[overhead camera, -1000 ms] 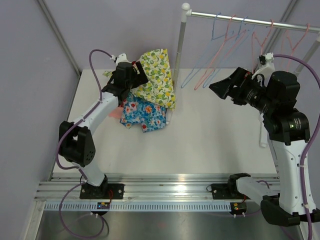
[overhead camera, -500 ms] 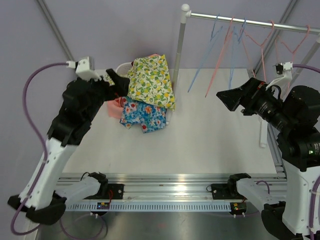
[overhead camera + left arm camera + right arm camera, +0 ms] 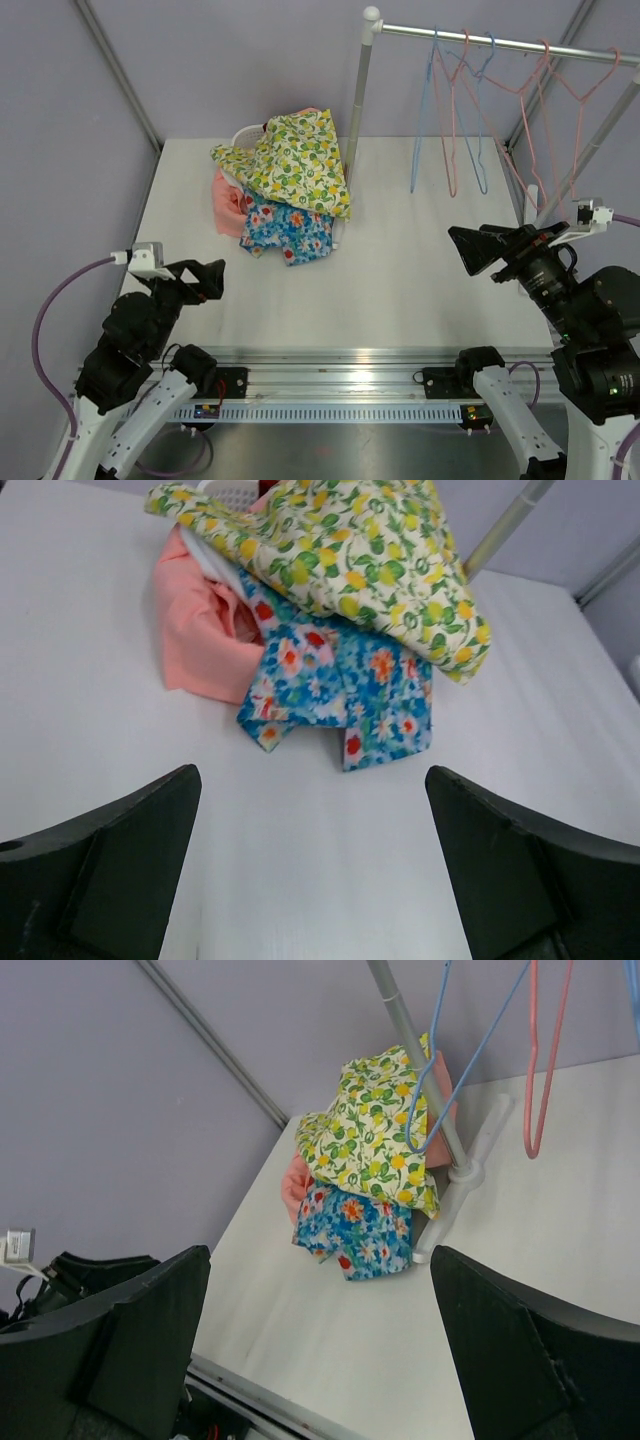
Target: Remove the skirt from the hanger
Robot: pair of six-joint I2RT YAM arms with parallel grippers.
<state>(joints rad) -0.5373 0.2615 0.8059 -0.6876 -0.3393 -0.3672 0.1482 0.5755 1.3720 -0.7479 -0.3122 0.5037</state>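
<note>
A yellow lemon-print skirt [image 3: 290, 160] lies on top of a pile with a blue floral skirt [image 3: 290, 232] and a pink garment [image 3: 230, 205] at the table's back left, over a white basket [image 3: 245, 133]. It also shows in the left wrist view [image 3: 350, 560] and the right wrist view [image 3: 380, 1135]. Bare blue and pink hangers [image 3: 455, 120] hang on the rail [image 3: 500, 42]; none carries a skirt. My left gripper [image 3: 205, 280] is open and empty near the front left edge. My right gripper [image 3: 475, 250] is open and empty at the front right.
The rack's upright pole [image 3: 358, 100] stands just right of the pile, with its foot [image 3: 470, 1150] on the table. A second slanted rack leg [image 3: 590, 130] stands at the right. The metal rail [image 3: 330, 365] with the arm bases runs along the near edge.
Both arms have pulled back from the pile and the rack toward the near edge. The left gripper has left the lemon-print skirt on the pile. The hangers have swung.
</note>
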